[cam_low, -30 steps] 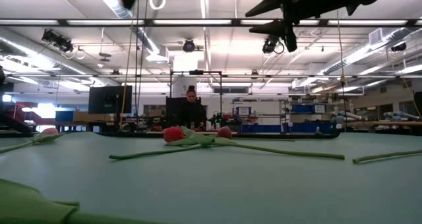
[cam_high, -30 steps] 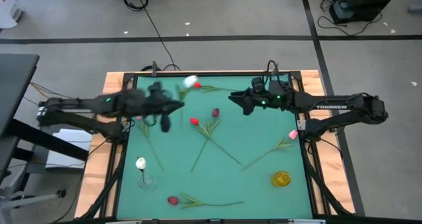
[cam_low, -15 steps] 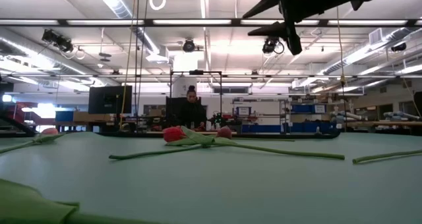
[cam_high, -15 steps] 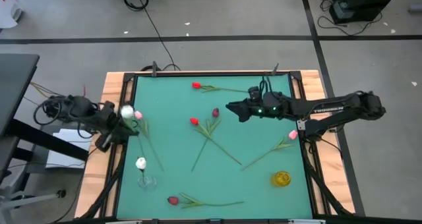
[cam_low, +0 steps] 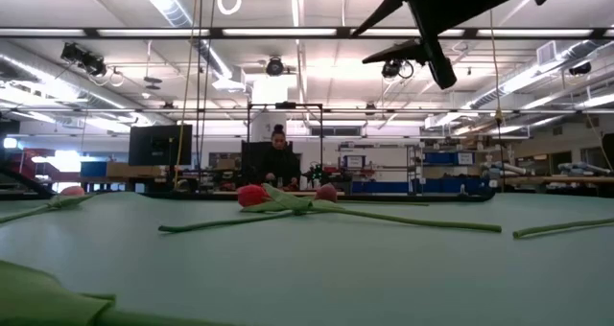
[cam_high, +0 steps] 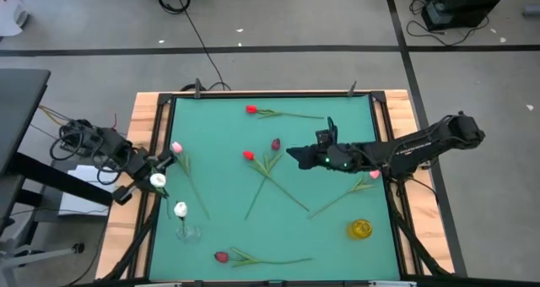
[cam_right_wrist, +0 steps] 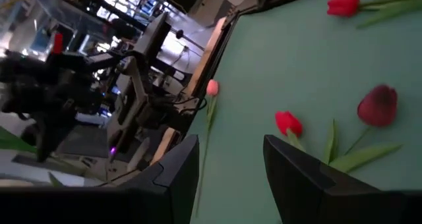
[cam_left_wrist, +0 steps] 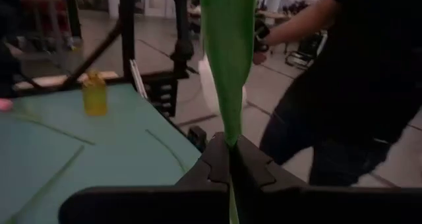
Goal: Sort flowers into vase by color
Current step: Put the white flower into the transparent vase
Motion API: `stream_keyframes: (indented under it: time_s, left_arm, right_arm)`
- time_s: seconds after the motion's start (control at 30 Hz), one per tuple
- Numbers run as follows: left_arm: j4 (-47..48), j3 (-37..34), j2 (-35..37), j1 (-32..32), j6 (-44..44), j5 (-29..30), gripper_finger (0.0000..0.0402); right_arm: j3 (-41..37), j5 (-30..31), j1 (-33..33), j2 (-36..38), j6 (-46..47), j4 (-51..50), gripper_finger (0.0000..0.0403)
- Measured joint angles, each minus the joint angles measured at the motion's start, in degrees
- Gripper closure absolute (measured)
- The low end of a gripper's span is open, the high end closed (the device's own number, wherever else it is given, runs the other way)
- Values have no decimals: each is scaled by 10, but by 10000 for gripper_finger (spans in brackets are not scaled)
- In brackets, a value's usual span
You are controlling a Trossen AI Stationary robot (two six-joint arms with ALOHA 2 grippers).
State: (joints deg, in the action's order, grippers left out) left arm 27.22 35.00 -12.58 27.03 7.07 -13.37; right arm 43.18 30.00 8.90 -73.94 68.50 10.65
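My left gripper [cam_high: 160, 163] hangs over the table's left edge, shut on a white tulip whose head [cam_high: 158, 181] shows beside it. A glass vase [cam_high: 186, 232] near the left near corner holds another white tulip [cam_high: 180, 209]. A yellow vase [cam_high: 360, 229] stands near the right near corner. Red [cam_high: 251, 110], pink [cam_high: 175, 148], red [cam_high: 248, 155], maroon [cam_high: 275, 143], pink [cam_high: 374, 175] and red [cam_high: 221, 257] tulips lie flat on the green mat. My right gripper [cam_high: 291, 155] is open, above the mat just right of the maroon tulip [cam_right_wrist: 378, 105]. My left gripper [cam_left_wrist: 229, 166] pinches the white tulip's green stem and leaf [cam_left_wrist: 229, 128] between its two shut fingers. The leaf runs on past the fingertips. The flower is lifted clear of the table, with its white head [cam_high: 158, 181] close to the gripper.
A person in dark clothes [cam_left_wrist: 356, 99] stands close beside the table in the left wrist view; another person [cam_low: 278, 158] is far behind the table. The wooden table frame [cam_high: 143, 194] and cables [cam_high: 80, 135] lie under the left arm.
My left arm has swung from the table's far middle to the left edge and then toward the near edge, carrying the white tulip with it. My right gripper has moved toward the near edge, closer to the red and maroon tulips in the middle.
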Motion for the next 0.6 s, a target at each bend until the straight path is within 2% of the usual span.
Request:
stream_keyframes:
  time_s: [0.13,0.3,0.6]
  left_arm:
    - [-87,-41,0,4,-2,-33,400]
    - [-228,-105,0,32,9,-46,400]
    - [-227,-121,0,54,-42,-2,400]
  right_arm:
    - [0,21,17,0,26,0,226]
    - [0,22,18,0,50,0,226]
    - [0,30,18,0,52,5,226]
